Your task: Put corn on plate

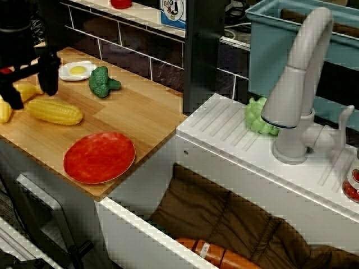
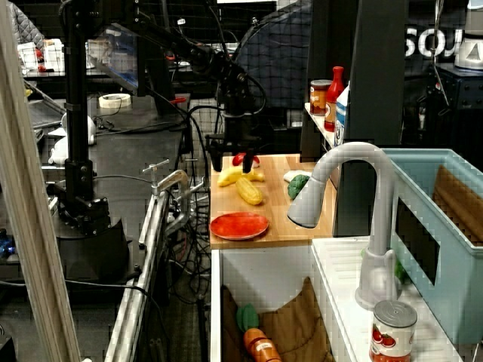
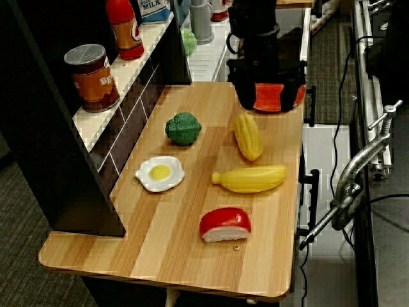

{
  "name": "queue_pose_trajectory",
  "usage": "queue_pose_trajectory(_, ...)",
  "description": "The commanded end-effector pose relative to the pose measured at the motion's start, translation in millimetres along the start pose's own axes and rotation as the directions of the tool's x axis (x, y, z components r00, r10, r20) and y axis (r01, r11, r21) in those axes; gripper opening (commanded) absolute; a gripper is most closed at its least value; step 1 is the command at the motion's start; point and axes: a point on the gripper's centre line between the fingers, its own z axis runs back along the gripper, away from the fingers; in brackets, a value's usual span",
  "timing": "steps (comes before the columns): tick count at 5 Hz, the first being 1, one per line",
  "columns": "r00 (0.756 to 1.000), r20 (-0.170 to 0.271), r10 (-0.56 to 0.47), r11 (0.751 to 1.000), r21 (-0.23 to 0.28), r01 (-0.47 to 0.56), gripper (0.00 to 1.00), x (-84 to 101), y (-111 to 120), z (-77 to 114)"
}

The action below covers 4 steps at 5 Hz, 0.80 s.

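The corn (image 1: 55, 111) is a stubby yellow ridged cob lying on the wooden counter, just behind the red plate (image 1: 100, 157). It also shows in the side view (image 2: 250, 190) and the end view (image 3: 248, 135). The plate shows in the side view (image 2: 239, 225) too, and in the end view (image 3: 281, 99) it is partly hidden behind the gripper. My black gripper (image 1: 31, 87) is open and empty. It hangs above the counter over the corn and not touching it. It also shows in the side view (image 2: 232, 154) and the end view (image 3: 267, 86).
A smooth yellow banana (image 3: 250, 179) lies beside the corn. A broccoli (image 1: 102, 82), a white fried-egg dish (image 1: 77, 70) and a red-and-white toy (image 3: 225, 224) are on the counter. The sink, faucet (image 1: 297, 84) and a green lettuce (image 1: 259, 116) are to the right.
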Motion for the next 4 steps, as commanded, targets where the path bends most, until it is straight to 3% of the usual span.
queue_pose_trajectory(1,0.996,0.003,0.084,0.996,0.036,-0.084,1.0,9.9,-16.0,-16.1)
queue_pose_trajectory(4,0.975,-0.007,0.224,0.973,0.055,-0.223,1.0,21.6,-31.2,-36.2)
